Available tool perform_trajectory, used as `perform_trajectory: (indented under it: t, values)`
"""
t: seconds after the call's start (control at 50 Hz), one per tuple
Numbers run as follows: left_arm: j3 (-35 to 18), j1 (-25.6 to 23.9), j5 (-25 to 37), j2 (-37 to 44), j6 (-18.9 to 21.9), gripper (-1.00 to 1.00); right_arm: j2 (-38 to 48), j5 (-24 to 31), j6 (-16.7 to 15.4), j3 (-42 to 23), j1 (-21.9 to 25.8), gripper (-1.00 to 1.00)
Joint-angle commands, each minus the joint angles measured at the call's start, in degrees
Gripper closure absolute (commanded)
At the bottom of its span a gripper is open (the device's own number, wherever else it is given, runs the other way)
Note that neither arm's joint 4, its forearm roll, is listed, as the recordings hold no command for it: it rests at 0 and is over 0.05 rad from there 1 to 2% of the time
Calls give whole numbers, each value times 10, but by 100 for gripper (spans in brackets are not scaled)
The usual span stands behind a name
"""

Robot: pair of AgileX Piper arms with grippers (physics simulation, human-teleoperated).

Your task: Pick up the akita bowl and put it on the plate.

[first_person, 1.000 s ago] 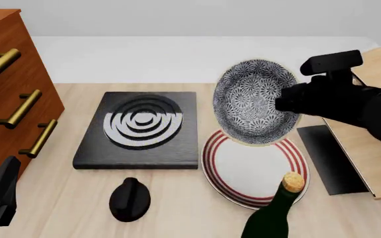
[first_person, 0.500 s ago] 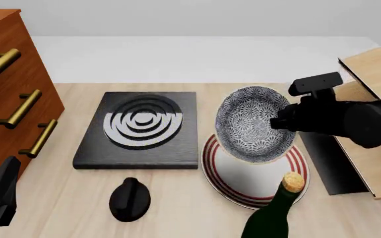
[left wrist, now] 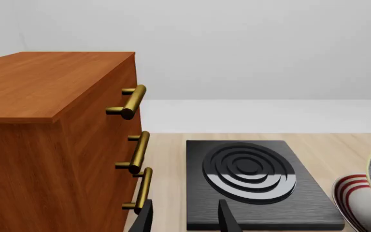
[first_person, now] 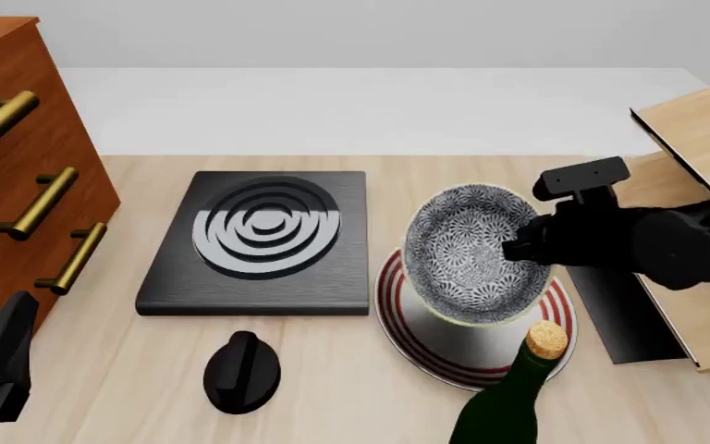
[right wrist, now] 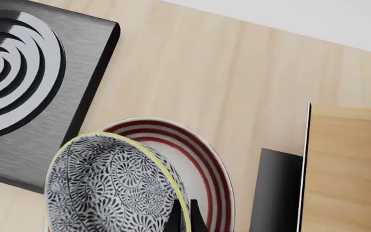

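The akita bowl [first_person: 469,252], black-and-white floral with a pale yellow rim, hangs tilted low over the plate [first_person: 395,310], its opening turned toward the camera. My right gripper [first_person: 518,248] is shut on the bowl's right rim. The right wrist view shows the bowl [right wrist: 108,186] in front of the red-ringed plate [right wrist: 208,162], with the thin fingertips [right wrist: 172,220] pinching its rim. Whether the bowl touches the plate is unclear. My left gripper [left wrist: 185,223] is open and holds nothing, low at the near left beside the cabinet.
A black slab [first_person: 263,242] with grey rings lies left of the plate, a black knob [first_person: 241,372] in front of it. A corked dark bottle [first_person: 516,398] stands at the plate's near edge. The wooden drawer cabinet [first_person: 16,176] fills the left; a wooden box [first_person: 688,176] with a black panel [first_person: 614,301] stands right.
My right gripper has carried the bowl down and nearer, from above the plate's far edge to low over the plate. The left arm has not moved.
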Motion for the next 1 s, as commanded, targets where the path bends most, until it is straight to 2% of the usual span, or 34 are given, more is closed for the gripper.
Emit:
perform_trajectory:
  t: [0.02,0.36,0.82,0.84,1.0]
  values:
    - [0,0,0,0,0,-100,24,-18,1,10,-1,100]
    - [0,0,0,0,0,-100,58,-43,5,33,0,100]
    - [0,0,0,0,0,-100,88,-65,-16,36,-14,100]
    - [0,0,0,0,0,-100,88,-64,-17,35,-16,-100]
    - [0,0,0,0,0,-100,78,-56,-22,26,-21,-100]
